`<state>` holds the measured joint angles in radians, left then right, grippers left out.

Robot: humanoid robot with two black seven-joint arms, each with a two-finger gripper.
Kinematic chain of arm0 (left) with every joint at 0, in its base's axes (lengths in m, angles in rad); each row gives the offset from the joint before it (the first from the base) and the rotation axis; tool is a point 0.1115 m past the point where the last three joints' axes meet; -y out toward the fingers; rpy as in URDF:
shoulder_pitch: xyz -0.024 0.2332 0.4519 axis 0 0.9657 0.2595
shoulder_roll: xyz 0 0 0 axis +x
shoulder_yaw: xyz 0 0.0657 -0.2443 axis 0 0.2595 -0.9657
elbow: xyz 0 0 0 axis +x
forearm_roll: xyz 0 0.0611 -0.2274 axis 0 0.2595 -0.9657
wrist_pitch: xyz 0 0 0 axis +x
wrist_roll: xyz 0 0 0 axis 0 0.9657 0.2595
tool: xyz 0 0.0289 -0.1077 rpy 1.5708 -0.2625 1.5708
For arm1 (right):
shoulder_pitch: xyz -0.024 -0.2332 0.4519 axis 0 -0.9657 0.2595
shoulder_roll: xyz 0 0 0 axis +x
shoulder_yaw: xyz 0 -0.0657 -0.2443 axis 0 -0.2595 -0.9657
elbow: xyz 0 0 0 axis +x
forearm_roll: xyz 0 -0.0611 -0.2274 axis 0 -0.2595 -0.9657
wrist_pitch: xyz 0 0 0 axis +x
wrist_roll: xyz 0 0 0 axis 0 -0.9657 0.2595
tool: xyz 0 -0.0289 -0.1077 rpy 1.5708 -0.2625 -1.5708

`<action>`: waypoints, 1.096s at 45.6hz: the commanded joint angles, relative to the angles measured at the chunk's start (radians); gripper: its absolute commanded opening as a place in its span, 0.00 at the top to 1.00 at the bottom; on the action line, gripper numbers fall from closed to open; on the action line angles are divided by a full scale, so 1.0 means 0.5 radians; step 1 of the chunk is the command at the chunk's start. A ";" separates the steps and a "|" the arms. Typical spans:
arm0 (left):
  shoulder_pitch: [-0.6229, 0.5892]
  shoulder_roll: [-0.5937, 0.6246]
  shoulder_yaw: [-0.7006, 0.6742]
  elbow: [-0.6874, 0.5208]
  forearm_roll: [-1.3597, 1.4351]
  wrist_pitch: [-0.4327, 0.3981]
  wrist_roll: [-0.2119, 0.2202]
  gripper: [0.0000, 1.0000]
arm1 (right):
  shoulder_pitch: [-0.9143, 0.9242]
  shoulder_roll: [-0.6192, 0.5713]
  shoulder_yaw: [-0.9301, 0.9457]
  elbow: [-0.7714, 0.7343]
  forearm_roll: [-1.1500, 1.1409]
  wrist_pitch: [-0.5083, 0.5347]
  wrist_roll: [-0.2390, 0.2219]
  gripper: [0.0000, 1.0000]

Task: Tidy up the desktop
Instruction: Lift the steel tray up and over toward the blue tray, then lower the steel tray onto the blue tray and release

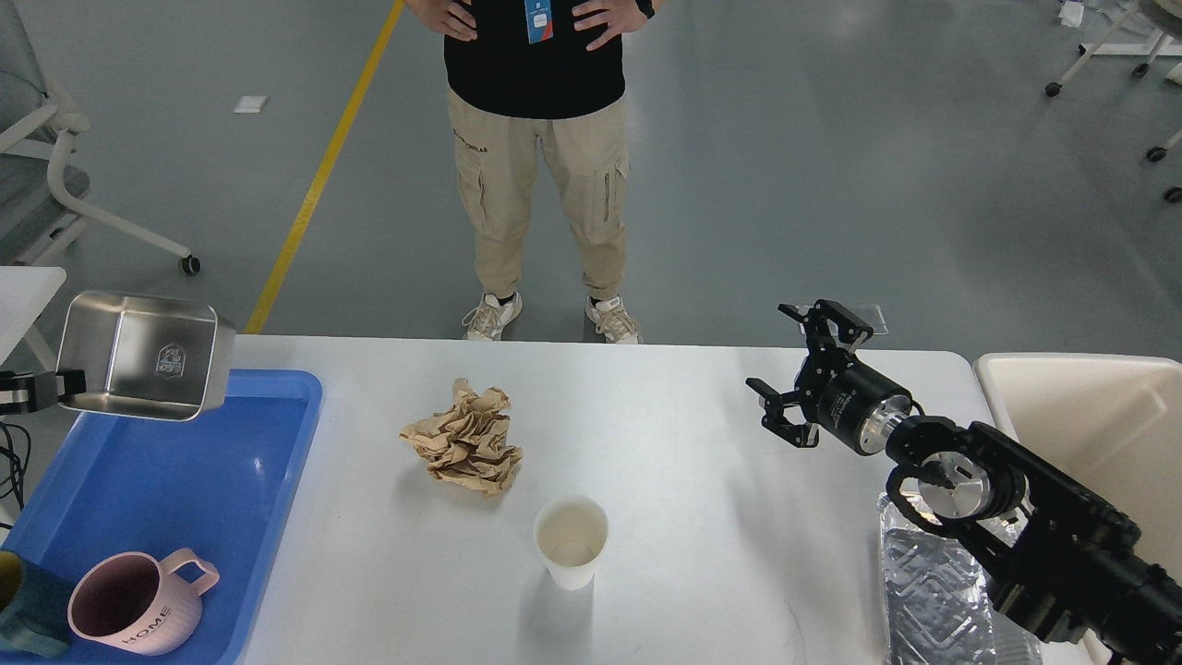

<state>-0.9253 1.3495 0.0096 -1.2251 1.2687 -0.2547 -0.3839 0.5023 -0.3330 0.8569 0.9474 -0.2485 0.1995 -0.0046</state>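
- The desktop (pixel 702 443) is spread across the middle of the view, between a blue tray (pixel 277 443) on the left and a beige bin (pixel 1090 416) on the right.
- A crumpled brown paper (pixel 466 439) and a white paper cup (pixel 571 540) are seen on it, near each other but apart.
- The right gripper (pixel 805 369) is held over the far right part, jaws spread wide, nothing in them.
- A steel container (pixel 138 356) is gripped at its rim over the tray by the left gripper (pixel 42 388); its jaws can't really be made out.
- A pink mug (pixel 138 605) is parked in the tray.

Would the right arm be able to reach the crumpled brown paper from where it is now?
Probably yes: the right gripper is open, and only bare desktop separates it from the crumpled paper.
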 commanded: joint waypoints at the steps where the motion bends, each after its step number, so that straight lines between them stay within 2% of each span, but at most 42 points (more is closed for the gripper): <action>1: 0.138 -0.057 -0.001 0.170 -0.061 0.089 0.004 0.96 | -0.001 0.006 0.001 0.004 0.000 0.000 0.000 0.00; 15: 0.280 -0.220 0.005 0.545 -0.071 0.172 0.016 0.96 | 0.002 0.006 0.001 0.004 0.000 0.000 0.000 0.00; 24: 0.298 -0.560 0.024 0.940 -0.034 0.166 0.019 0.95 | -0.001 -0.003 0.001 0.004 0.000 0.000 0.000 0.00; 32: 0.277 -0.797 0.137 1.149 -0.028 0.169 0.022 0.95 | -0.004 -0.003 0.001 0.004 0.000 0.003 0.000 0.00; 38: 0.264 -0.941 0.229 1.253 -0.022 0.175 0.022 0.95 | -0.004 -0.003 0.001 0.004 0.000 0.003 0.000 0.00; 50: 0.261 -1.048 0.327 1.293 0.144 0.242 0.019 0.95 | -0.004 0.000 0.001 0.004 -0.003 0.003 0.000 0.00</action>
<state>-0.7955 0.8488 0.1534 -0.5855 1.2986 -0.1530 -0.3727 0.5000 -0.3343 0.8576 0.9495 -0.2486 0.2010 -0.0046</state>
